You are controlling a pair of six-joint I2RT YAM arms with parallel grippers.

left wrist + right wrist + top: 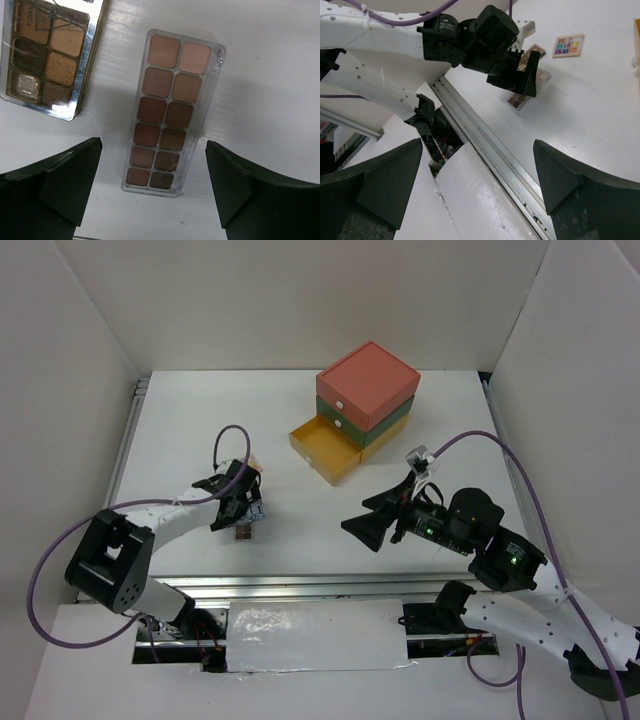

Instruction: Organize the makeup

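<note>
A narrow brown eyeshadow palette [168,112] in a clear case lies flat on the white table, its near end between the fingers of my left gripper [152,145], which hangs open just above it. A second brown palette [47,55] with a silver rim lies to its left. From above, the left gripper [240,502] covers most of both, and only one palette's end [244,533] shows. A small square multicolour palette [569,45] lies beyond them. My right gripper [375,525] hovers open and empty at the middle right, above the open table.
A stacked drawer box [367,385], orange over green, stands at the back centre. Its yellow bottom drawer [325,448] is pulled open toward the left. White walls close in the table on three sides.
</note>
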